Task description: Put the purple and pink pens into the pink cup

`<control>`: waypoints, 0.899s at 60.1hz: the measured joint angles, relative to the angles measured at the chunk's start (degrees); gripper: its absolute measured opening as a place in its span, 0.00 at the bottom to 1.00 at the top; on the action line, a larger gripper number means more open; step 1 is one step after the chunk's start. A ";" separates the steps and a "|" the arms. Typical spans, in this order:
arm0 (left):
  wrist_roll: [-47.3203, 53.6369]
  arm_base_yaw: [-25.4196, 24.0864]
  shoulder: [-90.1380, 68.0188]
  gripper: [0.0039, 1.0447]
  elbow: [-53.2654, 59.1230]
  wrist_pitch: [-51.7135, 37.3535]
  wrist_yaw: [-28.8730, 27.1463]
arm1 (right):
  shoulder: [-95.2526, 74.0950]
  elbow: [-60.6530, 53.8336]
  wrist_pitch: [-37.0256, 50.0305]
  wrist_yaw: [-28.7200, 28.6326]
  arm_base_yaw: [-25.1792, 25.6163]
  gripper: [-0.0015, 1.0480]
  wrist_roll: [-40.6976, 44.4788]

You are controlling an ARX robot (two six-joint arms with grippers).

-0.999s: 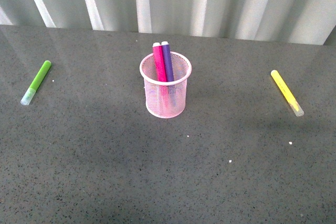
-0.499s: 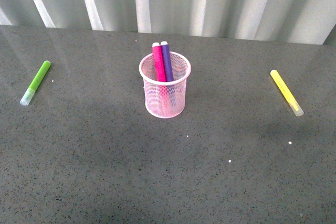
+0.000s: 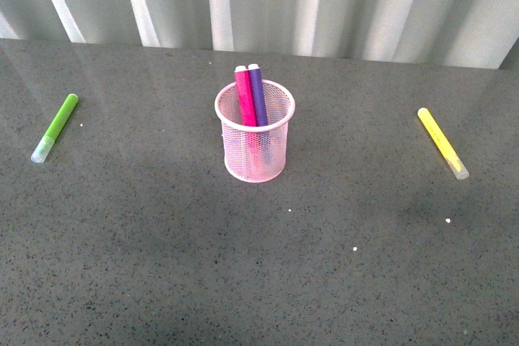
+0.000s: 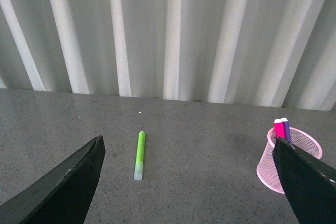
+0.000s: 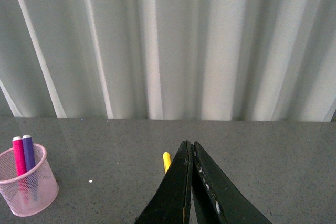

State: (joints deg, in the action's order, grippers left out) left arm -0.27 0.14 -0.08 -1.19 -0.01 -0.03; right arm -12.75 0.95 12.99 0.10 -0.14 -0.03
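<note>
While both pens (image 3: pixel 250 96) stand in the pink cup (image 3: pixel 255 139), we hold our left end effector (image 4: pixel 189 182) spread and our right end effector (image 5: pixel 191 182) pressed together above the surface (image 3: pixel 162 224), green marker (image 3: pixel 55 126) at nine o'clock.

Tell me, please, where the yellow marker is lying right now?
In the front view, the yellow marker lies flat on the grey table, well right of the pink cup.

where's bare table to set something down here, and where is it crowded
Bare grey tabletop spans the whole near side, plus wide gaps between the lime green marker and the pink mesh cup, and between that cup and the yellow marker. Crowded only inside the cup, where the magenta pink pen and dark purple pen stand.
</note>
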 joint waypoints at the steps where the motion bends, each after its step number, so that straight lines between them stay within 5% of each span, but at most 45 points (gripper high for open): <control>1: 0.00 0.00 0.00 0.94 0.00 0.00 0.00 | 0.28 0.00 -0.28 0.00 0.00 0.03 0.00; 12: 0.00 0.00 0.00 0.94 0.00 0.00 0.00 | 2.89 0.00 -2.93 0.00 0.00 0.03 0.00; 19: 0.00 0.00 0.00 0.94 0.00 0.00 0.00 | 10.97 0.02 -12.57 0.02 0.00 0.03 -0.02; 38: 0.00 0.00 0.00 0.94 0.00 0.00 0.00 | 12.50 0.04 -12.90 0.02 0.00 0.04 0.02; 54: 0.00 0.00 0.00 0.94 0.00 0.00 0.00 | 12.50 0.04 -12.90 0.00 0.00 0.56 0.00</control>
State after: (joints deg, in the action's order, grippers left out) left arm -0.27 0.14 -0.08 -1.19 -0.01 -0.03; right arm -0.25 0.99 0.10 0.10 -0.14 -0.03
